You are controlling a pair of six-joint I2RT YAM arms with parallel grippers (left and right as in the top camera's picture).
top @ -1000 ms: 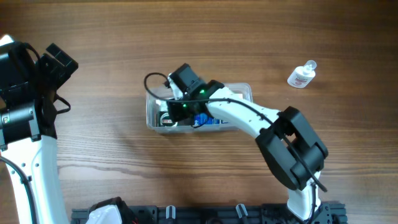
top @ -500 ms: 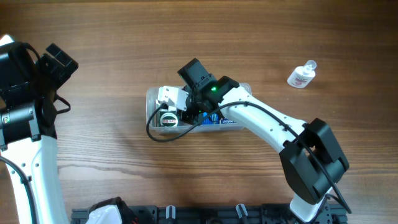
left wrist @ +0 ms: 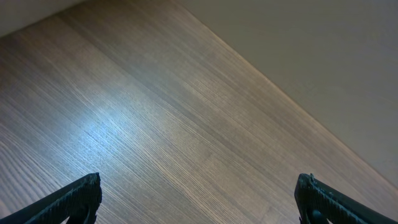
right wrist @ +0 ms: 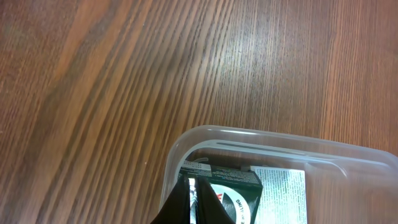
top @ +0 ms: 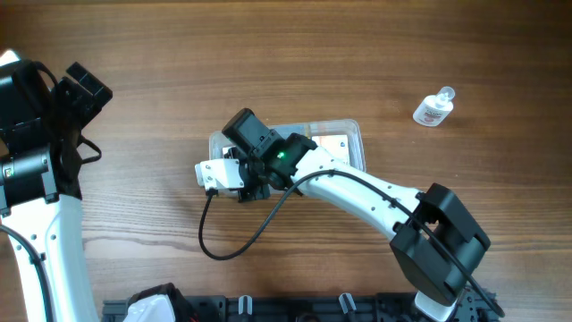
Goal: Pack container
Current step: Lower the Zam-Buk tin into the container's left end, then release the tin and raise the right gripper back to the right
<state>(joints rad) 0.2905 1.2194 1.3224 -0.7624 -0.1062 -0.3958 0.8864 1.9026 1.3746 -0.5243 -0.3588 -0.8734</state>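
The container [top: 353,125] is sitting mid-table, w/ its left end being covered by the right gripper [right wrist: 193,190]. In the wrist view the fingers are being held pinched together, only a sliver btwn them and nothing seen in the pinch. The tips are being poised just over a dark green box [right wrist: 233,186], which is lying inside beside a white-labelled box [right wrist: 283,190]. The left gripper [left wrist: 199,202] is being held wide open over bare table [left wrist: 155,112], well apart from the container.

Risks, as judged:
- The container's thin rim is prob. being crowded by the wrist. The light container could be nudged or tipped if the arm is swung sideways w/o being lifted first.
- A black cable [top: 219,258] is being hung in a loop from the right arm above the table, and could be snagged or dragged.
- A small bottle [top: 433,109] is lying far right, not yet packed.
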